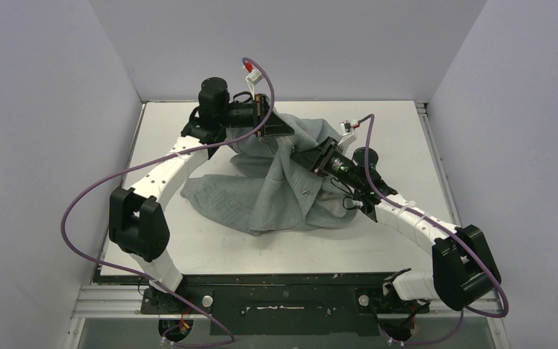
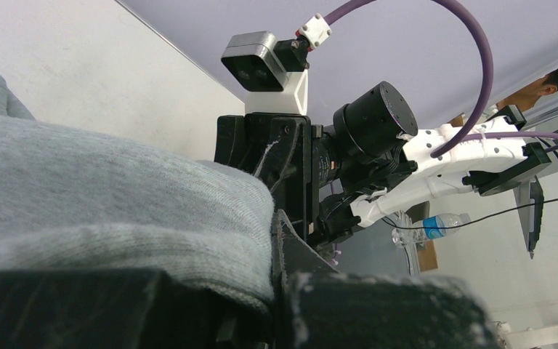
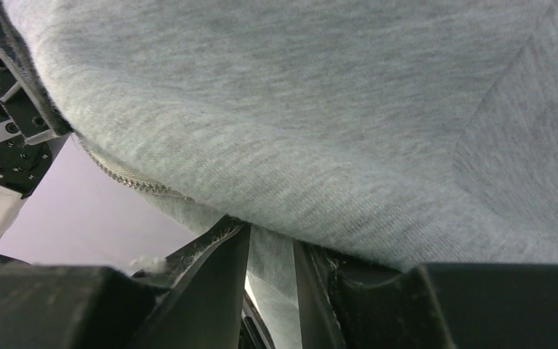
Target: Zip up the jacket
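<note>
Closest, the right gripper point(image 3: 270, 251) has its jaws narrow around a fold of the jacket point(image 3: 334, 109) beside the zipper point(image 3: 127, 178) — whether it grips, I cannot tell. The left gripper point(image 1: 282, 129) pinches the jacket up above the table point(image 1: 378, 247). Next step, I think — locate the slider.

Light heather-grey jacket point(image 1: 283, 193), flecked; pale silvery zipper point(image 3: 127, 180). Under jacket, white worktop point(image 1: 189, 243). Either side of jacket, white arms point(image 1: 171, 169) with black joints, trailing purple cables point(image 1: 63, 220). Behind jacket, pale lilac-grey walls point(image 1: 298, 43).

Left arm point(image 1: 167, 171): elbow bent, reaching over the jacket point(image 1: 276, 196).
Left end effector point(image 1: 280, 131): clamped on jacket fabric, raised.
Right end effector point(image 1: 301, 155): fingers point(image 3: 211, 283) flank a jacket fold; grip unclear.
</note>
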Tool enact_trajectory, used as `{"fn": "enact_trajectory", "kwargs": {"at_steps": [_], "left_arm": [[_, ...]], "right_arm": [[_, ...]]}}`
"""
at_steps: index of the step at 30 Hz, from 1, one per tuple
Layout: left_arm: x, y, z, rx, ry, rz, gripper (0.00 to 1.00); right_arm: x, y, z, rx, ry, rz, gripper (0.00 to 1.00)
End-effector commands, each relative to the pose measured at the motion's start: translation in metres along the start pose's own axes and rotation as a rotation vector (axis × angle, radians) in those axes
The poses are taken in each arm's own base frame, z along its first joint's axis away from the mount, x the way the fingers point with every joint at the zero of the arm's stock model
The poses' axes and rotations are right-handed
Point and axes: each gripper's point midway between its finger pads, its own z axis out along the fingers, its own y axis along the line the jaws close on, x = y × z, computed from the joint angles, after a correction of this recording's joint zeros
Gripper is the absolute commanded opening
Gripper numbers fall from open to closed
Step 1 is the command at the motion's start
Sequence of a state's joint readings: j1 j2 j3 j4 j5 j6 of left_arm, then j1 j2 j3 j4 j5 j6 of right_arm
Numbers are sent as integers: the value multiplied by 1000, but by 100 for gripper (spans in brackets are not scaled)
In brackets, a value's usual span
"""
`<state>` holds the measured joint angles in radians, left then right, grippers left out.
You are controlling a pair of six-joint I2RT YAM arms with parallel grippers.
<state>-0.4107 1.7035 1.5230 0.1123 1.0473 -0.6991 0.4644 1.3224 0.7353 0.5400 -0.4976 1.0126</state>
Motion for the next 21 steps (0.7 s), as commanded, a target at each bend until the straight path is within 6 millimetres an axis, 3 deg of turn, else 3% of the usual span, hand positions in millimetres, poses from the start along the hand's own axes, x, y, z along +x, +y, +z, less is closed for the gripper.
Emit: {"fn": "enact_trajectory", "kwargs": {"at_steps": [1,6,18,21], "left_arm": [[-33,-55,-10,85,-75,194,0],[-33,-55,-10,90,-74,191,0],[-34,-58,-10,97,-75,193,0],[-34,-59,-9,104,-75,194,0]], "right_arm": [[-24,31,0,-115,-82,-87,28],[-27,36,1,-140,-91,-115,39],[-26,32,6,-136,-82,-106,41],[-25,31,7,-138,-75,-105,52]]}}
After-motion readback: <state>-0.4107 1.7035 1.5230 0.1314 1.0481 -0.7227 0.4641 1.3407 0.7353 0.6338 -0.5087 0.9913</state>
